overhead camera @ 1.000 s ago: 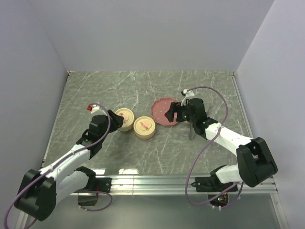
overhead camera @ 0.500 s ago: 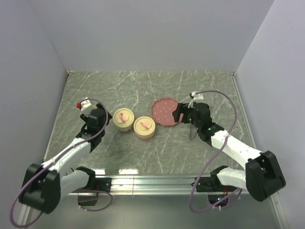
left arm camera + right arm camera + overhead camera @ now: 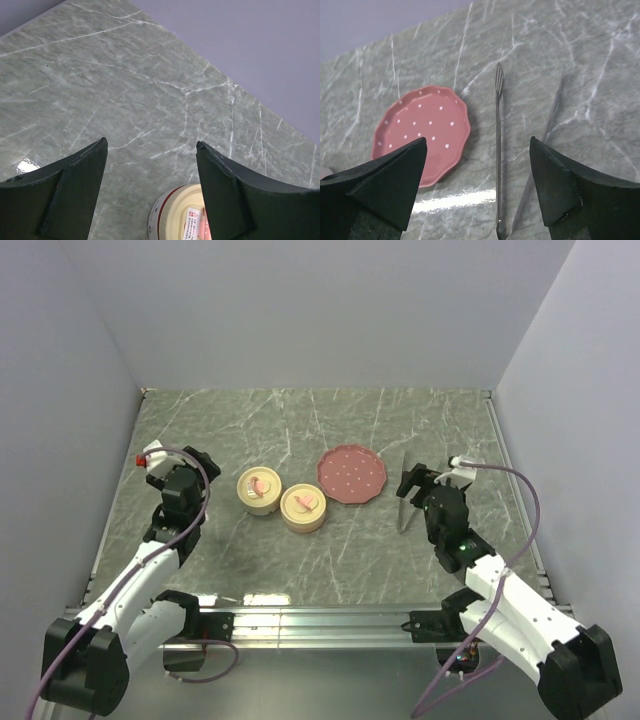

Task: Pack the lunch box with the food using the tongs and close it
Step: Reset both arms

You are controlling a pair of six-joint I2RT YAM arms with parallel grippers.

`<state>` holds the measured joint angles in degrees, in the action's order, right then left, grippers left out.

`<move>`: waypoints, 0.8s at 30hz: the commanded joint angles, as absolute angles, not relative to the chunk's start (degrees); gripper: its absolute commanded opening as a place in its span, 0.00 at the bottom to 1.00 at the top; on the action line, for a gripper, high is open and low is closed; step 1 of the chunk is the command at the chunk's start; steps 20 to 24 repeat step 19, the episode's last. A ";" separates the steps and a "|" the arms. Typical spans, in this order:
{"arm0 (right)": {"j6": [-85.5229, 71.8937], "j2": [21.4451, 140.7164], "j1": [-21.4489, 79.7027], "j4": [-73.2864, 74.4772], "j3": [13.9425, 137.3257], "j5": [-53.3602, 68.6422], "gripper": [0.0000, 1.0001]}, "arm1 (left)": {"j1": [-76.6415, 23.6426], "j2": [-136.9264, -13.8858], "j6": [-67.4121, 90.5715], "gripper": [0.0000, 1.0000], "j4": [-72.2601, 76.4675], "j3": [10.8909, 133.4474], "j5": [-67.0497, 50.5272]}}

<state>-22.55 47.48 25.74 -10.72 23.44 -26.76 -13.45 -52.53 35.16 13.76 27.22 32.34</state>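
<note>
Both arms have risen and moved outward to the sides. A second ago the left gripper [image 3: 150, 150] was at the left of the two round cream containers [image 3: 259, 489], and the right gripper [image 3: 477, 142] hung over the pink scalloped polka-dot plate [image 3: 352, 474]. Now each stands apart from its object.

The left gripper's jaws stand wide with nothing between them. Its wrist view shows only the rim of one cream container [image 3: 180, 215] just beyond the fingers. The right gripper's jaws are likewise spread and carry nothing.

The long thin grey metal tongs [image 3: 403, 498] lie flat on the grey marbled table [image 3: 300, 430], just right of the plate and not touching it, handle end toward the robot. In the right wrist view they lie between the fingers but below them, unheld.

The plate is bare. No loose food shows on it or on the table. Each container has a pink mark on top. I cannot tell whether these are lids, nor whether the food is inside.

Judgement: with the plate cleared, the tongs put down and both arms retreating, packing appears finished. Closure remains unconfirmed.
</note>
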 commanded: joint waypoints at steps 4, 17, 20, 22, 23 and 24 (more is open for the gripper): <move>-24.17 43.77 25.84 -13.80 22.24 -31.29 0.90 | -13.36 -51.33 33.75 0.77 15.64 26.72 30.24; -24.35 43.24 25.84 -13.89 21.97 -31.29 0.91 | -13.36 -53.26 33.22 0.77 17.40 26.46 30.32; -24.43 43.07 25.75 -13.89 21.88 -31.38 0.91 | -13.36 -52.48 33.57 0.78 17.32 26.19 31.11; -24.43 43.07 25.75 -13.89 21.88 -31.38 0.91 | -13.36 -52.48 33.57 0.78 17.32 26.19 31.11; -24.43 43.07 25.75 -13.89 21.88 -31.38 0.91 | -13.36 -52.48 33.57 0.78 17.32 26.19 31.11; -24.43 43.07 25.75 -13.89 21.88 -31.38 0.91 | -13.36 -52.48 33.57 0.78 17.32 26.19 31.11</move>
